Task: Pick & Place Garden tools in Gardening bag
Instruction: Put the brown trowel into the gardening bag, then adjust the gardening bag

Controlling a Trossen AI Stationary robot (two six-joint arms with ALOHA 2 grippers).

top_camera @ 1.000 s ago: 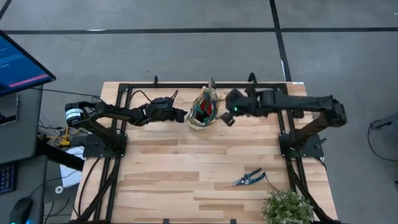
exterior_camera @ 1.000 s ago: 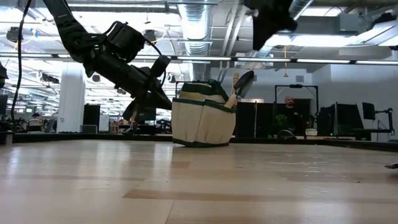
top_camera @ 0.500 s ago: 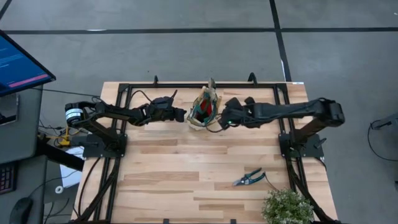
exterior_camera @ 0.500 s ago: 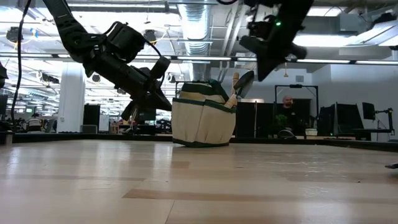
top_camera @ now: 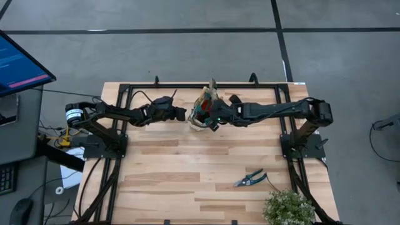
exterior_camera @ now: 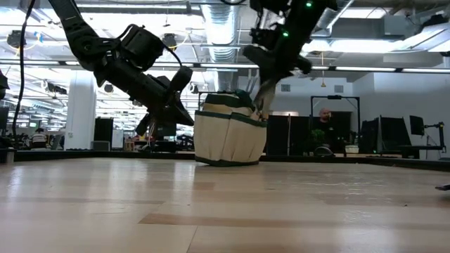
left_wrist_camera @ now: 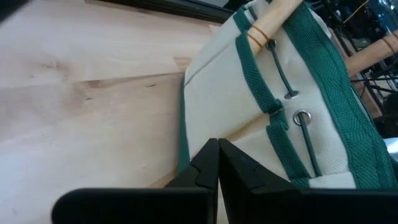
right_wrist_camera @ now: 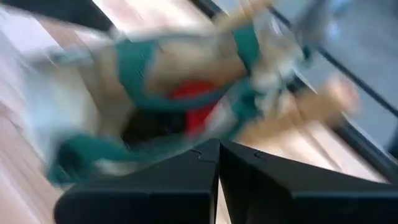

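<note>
Pale wooden plank table (top_camera: 187, 169), black-framed, on a grey floor; open workshop with ceiling ducts behind in the low view.

Item 1: small beige canvas gardening bag with teal-green trim (top_camera: 204, 111), upright at the far middle of the table, between the two arms. Light wooden tool handles (left_wrist_camera: 273, 22) stand up from its pockets; a red-and-black glove-like item (right_wrist_camera: 189, 102) lies inside the open mouth. A silver trowel blade (exterior_camera: 266, 91) shows at the bag's upper right edge in the low view.

Item 2: left gripper (top_camera: 184, 114), low at the bag's left side, tips just beside the canvas wall. In the left wrist view its two dark fingers (left_wrist_camera: 208, 168) are pressed together, holding nothing, pointing at the bag's lower seam.

Item 3: right gripper (top_camera: 212, 117), reaching in over the bag's right rim, directly above the opening and close to the trowel blade. In the right wrist view its fingers (right_wrist_camera: 211, 158) meet with nothing between them; the bag's interior fills the view just beyond.

Item 4: blue-handled pruning shears (top_camera: 250, 179), lying flat on the near right part of the table, well apart from both grippers and the bag.

Item 5: green leafy plant (top_camera: 289, 207), at the near right edge, near the shears.
</note>
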